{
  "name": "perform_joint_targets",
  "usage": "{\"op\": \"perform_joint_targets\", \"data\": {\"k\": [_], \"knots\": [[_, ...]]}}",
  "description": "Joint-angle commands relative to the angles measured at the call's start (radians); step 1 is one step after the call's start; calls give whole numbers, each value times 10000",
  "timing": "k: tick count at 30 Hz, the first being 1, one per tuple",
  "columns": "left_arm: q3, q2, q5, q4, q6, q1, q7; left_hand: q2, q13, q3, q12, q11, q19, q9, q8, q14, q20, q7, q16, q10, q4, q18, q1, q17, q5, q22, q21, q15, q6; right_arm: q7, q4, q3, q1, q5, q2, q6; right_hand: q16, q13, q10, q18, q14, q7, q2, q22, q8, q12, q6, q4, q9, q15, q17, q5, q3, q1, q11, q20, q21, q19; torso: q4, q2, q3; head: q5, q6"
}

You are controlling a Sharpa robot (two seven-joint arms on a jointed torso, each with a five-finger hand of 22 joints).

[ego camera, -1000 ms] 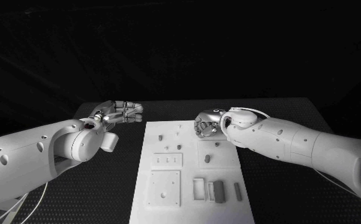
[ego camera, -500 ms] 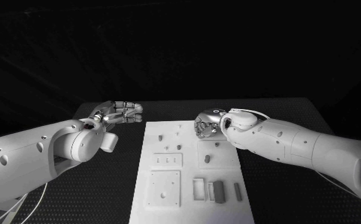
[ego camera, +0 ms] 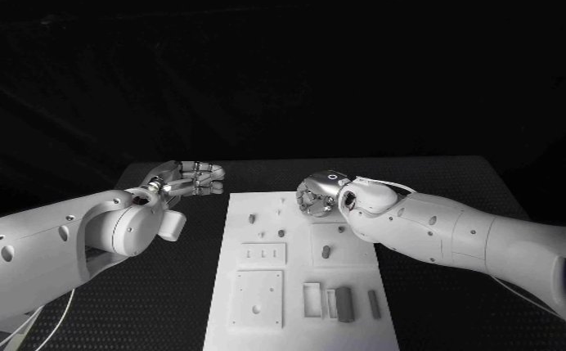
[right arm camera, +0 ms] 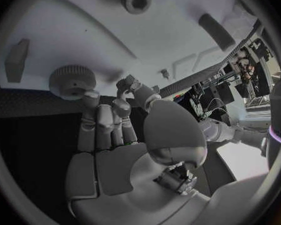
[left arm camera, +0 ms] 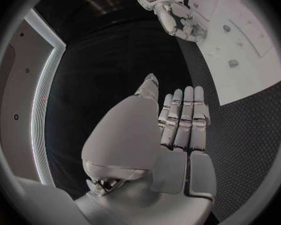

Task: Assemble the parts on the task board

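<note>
Your right silver hand (ego camera: pixel 316 195) hovers at the white task board's (ego camera: pixel 295 326) far edge, fingers curled, holding nothing. A fast descent could knock the round knurled grey part (right arm camera: pixel 72 80) (just beside its fingertips). Left silver hand (ego camera: pixel 189 177) hangs flat-fingered and empty off-board.

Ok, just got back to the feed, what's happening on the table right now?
The right hand is over the far right corner of the white task board, its fingertips right at a round, ridged knob there; whether they grip it is hard to tell. The left hand hovers off the board's left side, fingers straight, holding nothing. Several small grey parts sit on the board.
</note>
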Motion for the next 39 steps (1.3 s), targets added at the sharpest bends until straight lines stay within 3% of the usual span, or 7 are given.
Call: {"op": "perform_joint_targets", "data": {"k": [1,10,27,33,39], "knots": [[6,19,-16,15,123,3,80,44,-12,-55,-71,50,-16,-17,-31,0,37,221,-57,24,14,75,-52,16,-11,-11,-57,63,12,-375,6,10,0,-382,128,-438,35,-12,27,62,37,407,-4,178,62,-48,557,20,69,-29,8,23,51,66,-41,-59,69,-8,3,4,-10,11,30],[7,79,-21,3,137,4,79,44,-12,-56,-76,50,-15,-21,-34,2,36,221,-63,27,12,76,-49,20,-11,-11,-60,62,14,-745,-322,38,3,-572,781,-591,35,-23,45,62,50,404,-11,176,51,-60,563,21,68,-36,1,23,55,75,-45,-66,76,-2,4,7,-11,31,157],[12,157,-23,54,145,11,71,46,-13,-58,-85,50,-16,-27,-38,2,37,220,-74,30,11,76,-48,25,-11,-11,-66,63,16,-1220,-848,44,55,-1282,1474,-1019,29,-49,87,62,81,398,-52,170,35,-90,596,21,67,-45,-19,23,66,102,-52,-84,87,11,14,18,2,3,206],[14,156,-23,118,147,15,67,44,-14,-60,-88,50,-16,-29,-39,3,38,219,-79,32,11,76,-47,28,-11,-11,-68,63,17,-1157,-1250,44,49,-1276,1707,-1026,28,-57,102,62,80,396,-65,168,29,-99,607,22,67,-47,-43,23,69,107,-54,-89,91,17,61,33,13,39,191],[14,153,-23,110,143,15,62,42,-14,-62,-92,50,-16,-31,-40,3,38,219,-83,32,11,76,-47,30,-11,-12,-70,64,18,-1125,-1264,44,47,-1231,1741,-982,26,-63,112,62,88,395,-70,166,23,-106,613,24,65,-49,-49,23,72,107,-55,-92,93,20,165,83,16,-17,161]]}}
